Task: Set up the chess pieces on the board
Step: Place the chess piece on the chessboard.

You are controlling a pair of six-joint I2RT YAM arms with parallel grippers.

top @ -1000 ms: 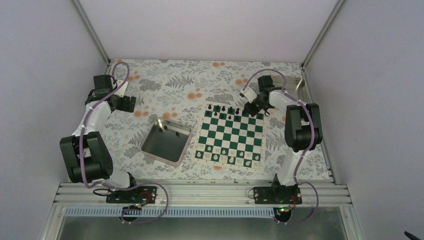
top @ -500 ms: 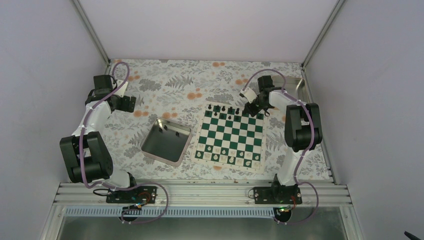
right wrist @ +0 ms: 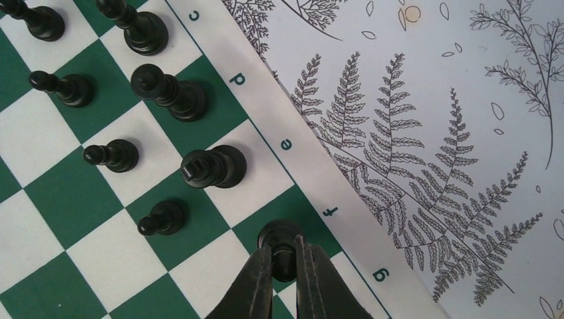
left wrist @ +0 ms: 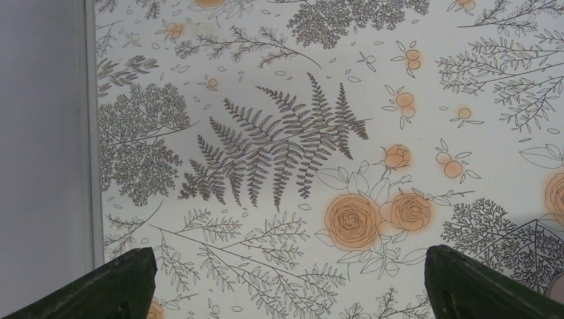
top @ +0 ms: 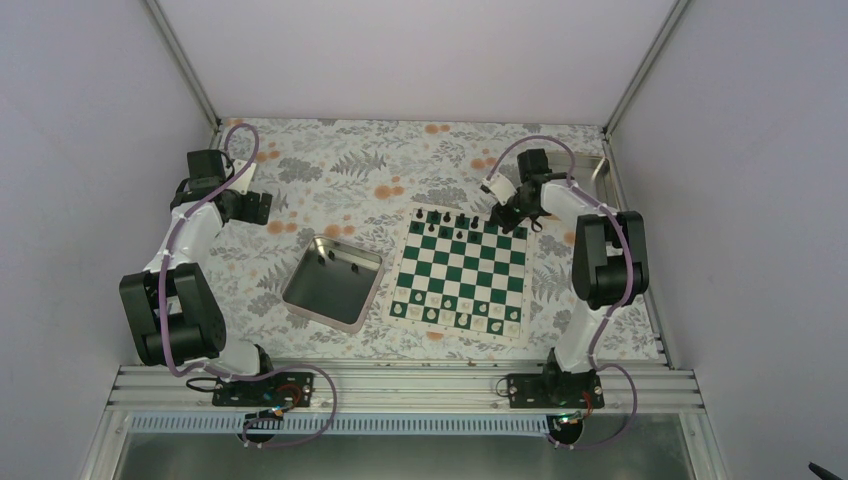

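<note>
Top external camera high above and behind the arm bases, tilted down, far, whole workspace in frame, left wrist camera close, facing down on the floral table cover, right wrist camera close over the board far edge, black chess pieces there shared with the top view.

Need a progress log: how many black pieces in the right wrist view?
8 black pieces: four on the board's edge row, c to f, the f piece in the right gripper; four on the next row. More may lie off-frame.

Black piece partly behind fingers
</note>
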